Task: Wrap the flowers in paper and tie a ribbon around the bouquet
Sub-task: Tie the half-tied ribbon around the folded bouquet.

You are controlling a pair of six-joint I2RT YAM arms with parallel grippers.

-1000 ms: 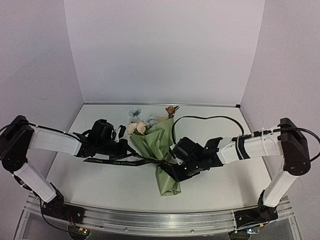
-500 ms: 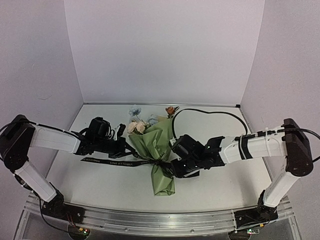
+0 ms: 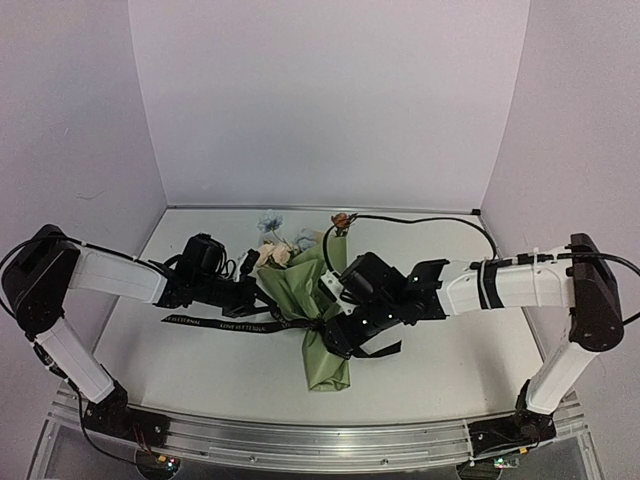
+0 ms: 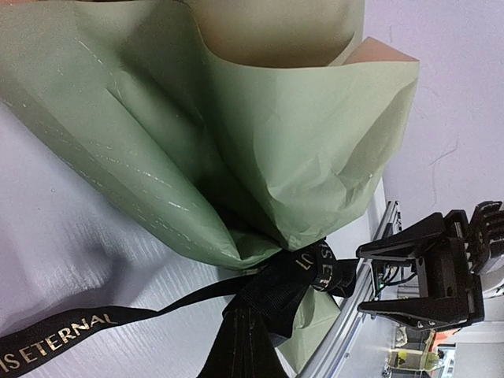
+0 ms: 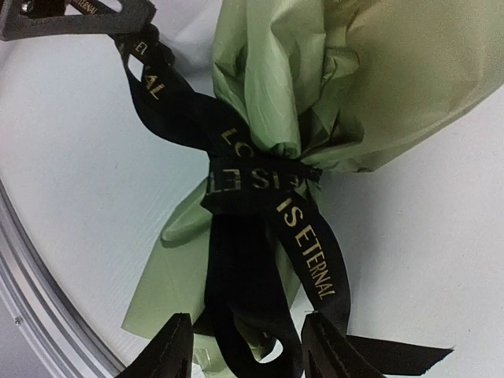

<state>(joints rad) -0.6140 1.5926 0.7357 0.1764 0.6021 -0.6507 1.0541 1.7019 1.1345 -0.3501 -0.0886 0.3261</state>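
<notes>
**Top view:** the bouquet lies on the white table between the two arms, with its wide end toward the far wall and its narrow tail toward the bases. The flowers, pale blue, cream and one rust-orange bloom, poke from the wide end of the olive-green paper. The ribbon is tied round the neck of the cone, and one long end lies flat on the table to the left. The left gripper sits just left of the paper and the right gripper just right of the tie. A black cable loops across the far side of the table. **Left wrist view:** the paper fills the upper frame, with its tan reverse showing inside the mouth. A bunched strand of ribbon runs from the tie down to the left gripper's closed fingertips. The right gripper appears at the right edge, its jaws well apart and holding nothing. **Right wrist view:** the right gripper's fingers stand apart at the bottom edge. Loose ribbon tails lie between them, pinched by neither, and gold lettering reads "IS ETERNAL". At top left, the left gripper is closed on a ribbon strand that runs to the tie.
</notes>
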